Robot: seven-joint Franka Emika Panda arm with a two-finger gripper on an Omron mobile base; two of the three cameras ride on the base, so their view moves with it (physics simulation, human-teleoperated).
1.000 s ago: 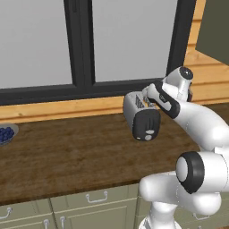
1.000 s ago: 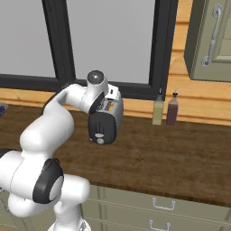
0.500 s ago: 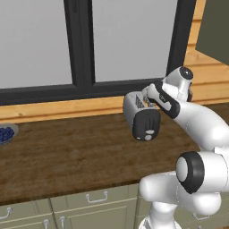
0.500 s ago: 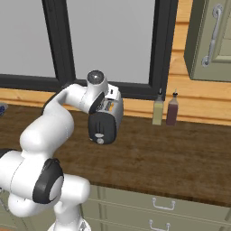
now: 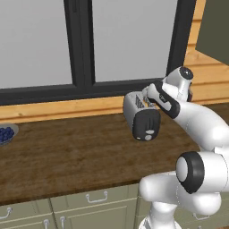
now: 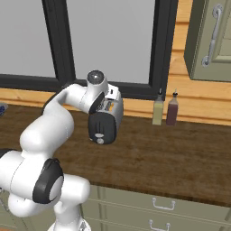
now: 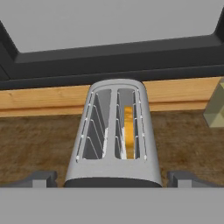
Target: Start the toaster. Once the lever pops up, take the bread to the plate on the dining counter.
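Dark-framed windows (image 5: 80, 44) back a brown wood-grain worktop (image 5: 67, 152) with pale green drawer fronts (image 6: 171, 207) below, two bottles (image 6: 164, 108) by the wall and a bowl of blue berries (image 5: 6, 133) far left. Mid-worktop stands the toaster (image 7: 114, 135), bread (image 7: 128, 131) sunk in one slot. Fingers (image 7: 42, 178) sit spread apart, straddling its near end.
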